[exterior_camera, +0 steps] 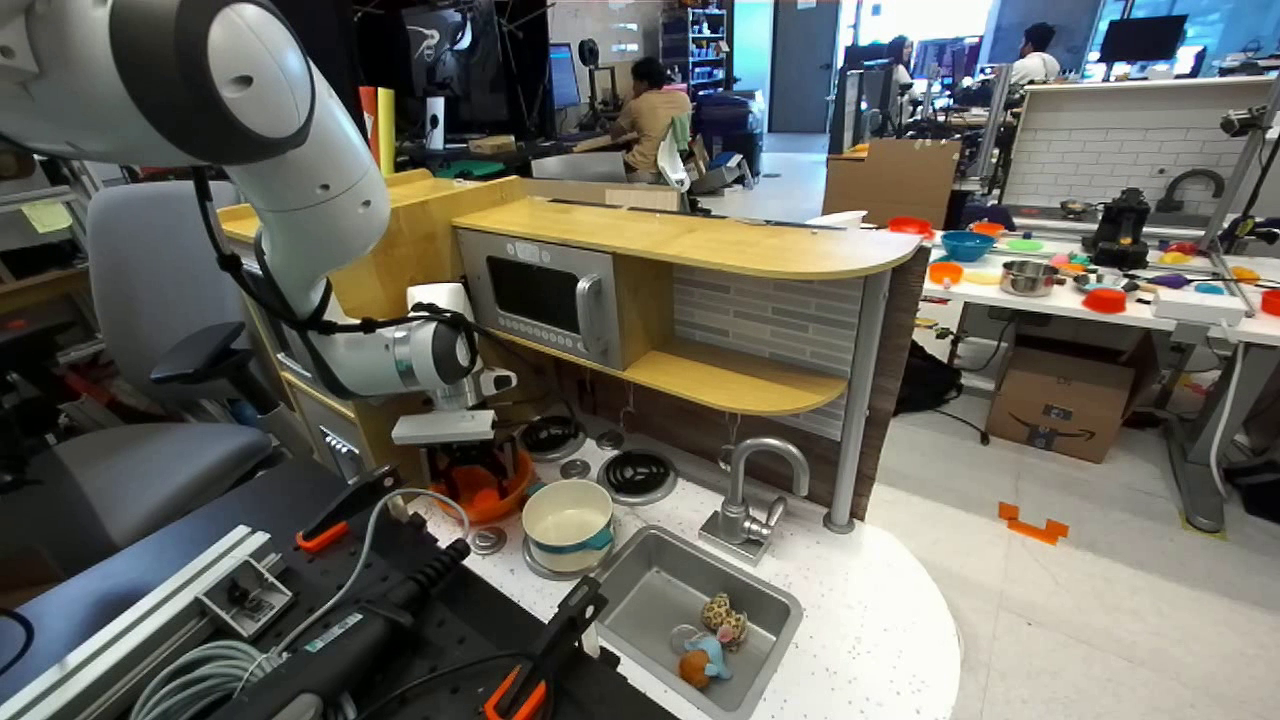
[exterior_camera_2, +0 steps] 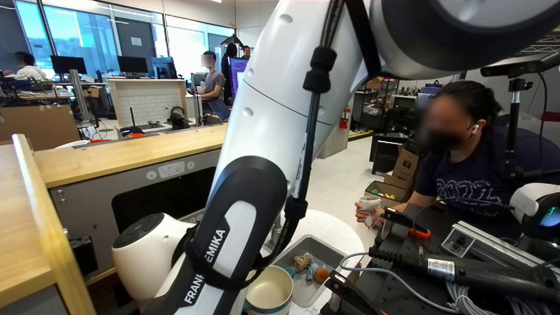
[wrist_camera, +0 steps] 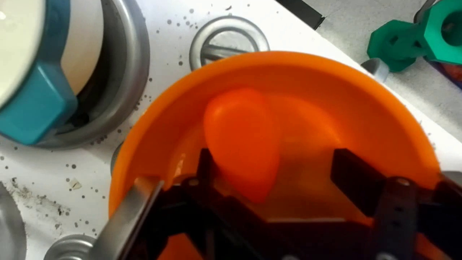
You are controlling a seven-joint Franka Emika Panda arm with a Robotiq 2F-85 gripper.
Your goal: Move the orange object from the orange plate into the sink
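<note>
1 gripper (wrist_camera: pixel 271 160) spread wide, poss. touching orange obj (wrist_camera: pixel 241 135).

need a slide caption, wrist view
Gripper open at the orange plate, orange object lying in it, cream-and-teal pot alongside.

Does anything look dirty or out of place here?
Yes: spotted, blue and orange-brown toy-like things lie in the rectangular silver-grey sink, where I'd expect dishes. A dark, grainy smear marks the speckled white countertop near the round orange plastic plate, like dirt or wear.
</note>
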